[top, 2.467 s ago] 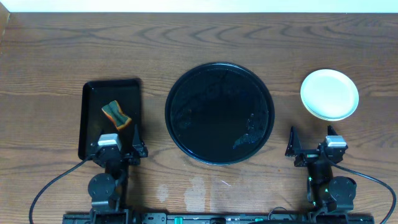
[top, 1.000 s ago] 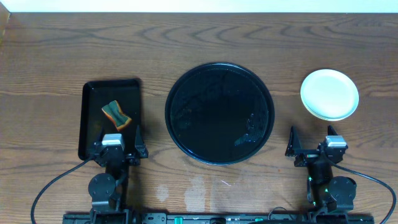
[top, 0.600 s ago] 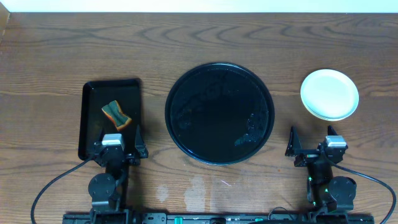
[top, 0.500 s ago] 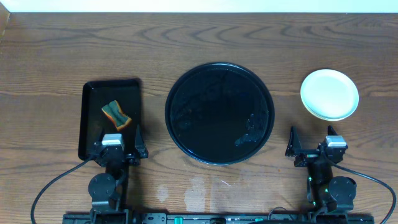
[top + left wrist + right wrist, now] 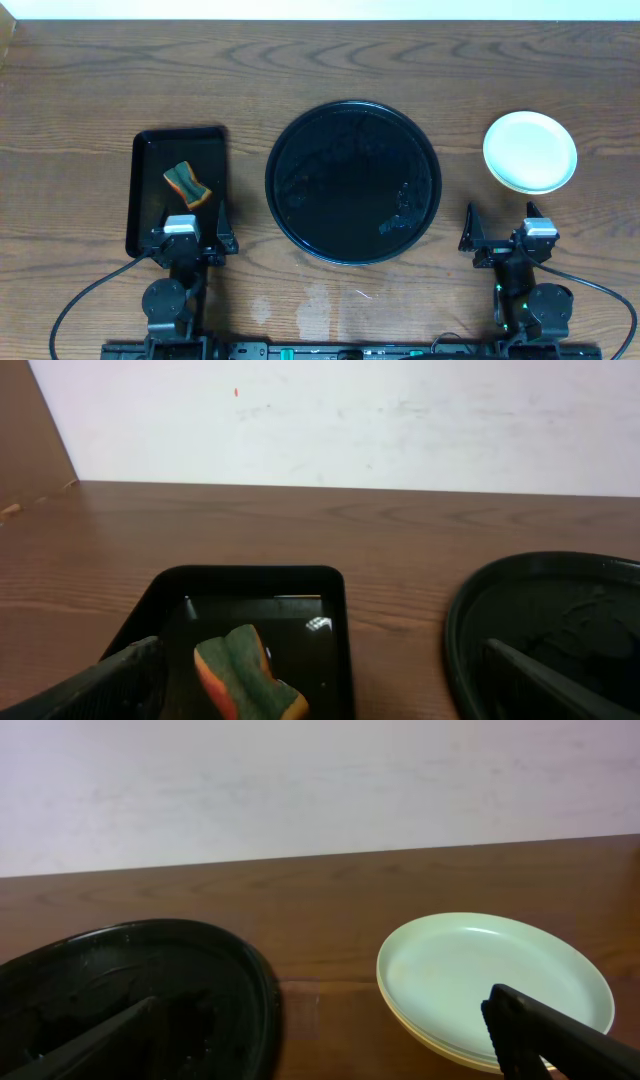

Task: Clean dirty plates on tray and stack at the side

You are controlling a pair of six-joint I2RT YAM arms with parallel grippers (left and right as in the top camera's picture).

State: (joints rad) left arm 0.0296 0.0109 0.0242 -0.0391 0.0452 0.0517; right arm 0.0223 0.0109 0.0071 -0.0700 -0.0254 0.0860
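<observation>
The plates (image 5: 530, 151) stand stacked on the bare wood tabletop at the right, a pale mint-blue one on top; the right wrist view shows the stack (image 5: 480, 975) with a yellow rim beneath. The large round black tray (image 5: 353, 181) sits mid-table with wet smears and no plate on it; it also shows in the left wrist view (image 5: 560, 620) and the right wrist view (image 5: 130, 980). My left gripper (image 5: 194, 232) is open and empty at the near end of the small rectangular tray. My right gripper (image 5: 504, 230) is open and empty, just in front of the plate stack.
A small rectangular black tray (image 5: 150, 190) at the left holds a green-and-orange sponge (image 5: 187, 183), seen close in the left wrist view (image 5: 245, 680). A white wall runs along the table's far edge.
</observation>
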